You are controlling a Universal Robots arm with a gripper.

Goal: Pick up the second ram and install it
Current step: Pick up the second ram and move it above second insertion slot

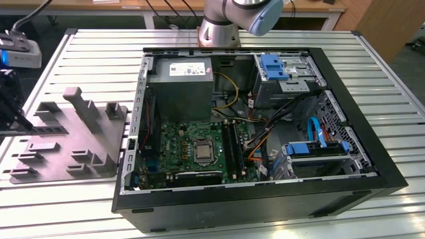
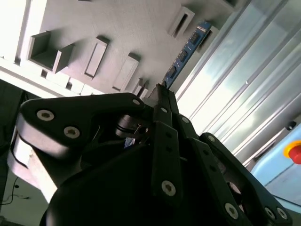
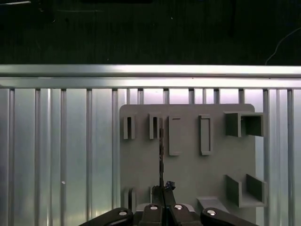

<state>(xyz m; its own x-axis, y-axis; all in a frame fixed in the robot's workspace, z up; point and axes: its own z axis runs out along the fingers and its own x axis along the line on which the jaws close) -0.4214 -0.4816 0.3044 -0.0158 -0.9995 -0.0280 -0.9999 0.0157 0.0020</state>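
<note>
Claw point(image 2: 160, 90) apparently grips the slim, dark-blue second ram point(image 2: 186, 51).

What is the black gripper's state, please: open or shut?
Shut: the black gripper pinches one end of the slim dark blue memory stick in the second wrist view.

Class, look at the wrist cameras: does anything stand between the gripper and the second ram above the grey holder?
Nothing visible does. In the second wrist view the gripper is shut on the near end of the second ram, which is held above the grey holder.
</note>
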